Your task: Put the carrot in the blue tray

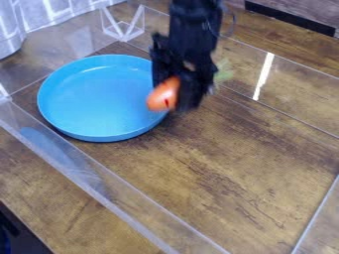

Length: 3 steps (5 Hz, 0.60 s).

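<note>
Toy carrot [163,95] lifted toward the blue tray [99,97]
Clamped in the tool [173,91], it is probably raised to clear the rim.

From here, I have the carrot [163,95] in the end effector [177,93] — raised, blurred, beside the blue tray [95,98].

My one camera looks down at an angle from outside the jaws [180,94], fairly near, facing them, with the blue tray [101,97] beside them and tabletop [245,164] around.
</note>
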Motion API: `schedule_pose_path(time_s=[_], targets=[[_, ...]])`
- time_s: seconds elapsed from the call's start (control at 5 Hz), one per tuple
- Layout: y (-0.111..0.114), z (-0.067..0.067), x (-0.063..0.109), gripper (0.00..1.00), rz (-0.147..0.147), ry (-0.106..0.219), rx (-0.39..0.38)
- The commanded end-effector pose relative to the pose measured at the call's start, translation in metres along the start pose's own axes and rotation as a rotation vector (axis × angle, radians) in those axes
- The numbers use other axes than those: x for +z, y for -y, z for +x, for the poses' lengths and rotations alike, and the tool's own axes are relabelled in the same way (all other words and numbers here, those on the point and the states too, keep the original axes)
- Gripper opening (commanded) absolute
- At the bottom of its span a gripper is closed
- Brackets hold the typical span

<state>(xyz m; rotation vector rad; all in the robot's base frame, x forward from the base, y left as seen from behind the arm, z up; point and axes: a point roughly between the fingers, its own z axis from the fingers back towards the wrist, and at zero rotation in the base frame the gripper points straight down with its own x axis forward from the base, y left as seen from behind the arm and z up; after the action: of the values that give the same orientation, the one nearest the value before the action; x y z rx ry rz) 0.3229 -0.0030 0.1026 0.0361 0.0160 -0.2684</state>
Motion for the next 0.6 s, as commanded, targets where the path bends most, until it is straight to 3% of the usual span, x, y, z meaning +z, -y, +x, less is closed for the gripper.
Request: schedule_pose_path(time_s=[0.0,0.4], targets=[[-0.027,-0.022,0.038,0.00,0.039,0.064,0.087],[-0.077,-0.054,0.018,0.00,0.032,0.068,0.163]])
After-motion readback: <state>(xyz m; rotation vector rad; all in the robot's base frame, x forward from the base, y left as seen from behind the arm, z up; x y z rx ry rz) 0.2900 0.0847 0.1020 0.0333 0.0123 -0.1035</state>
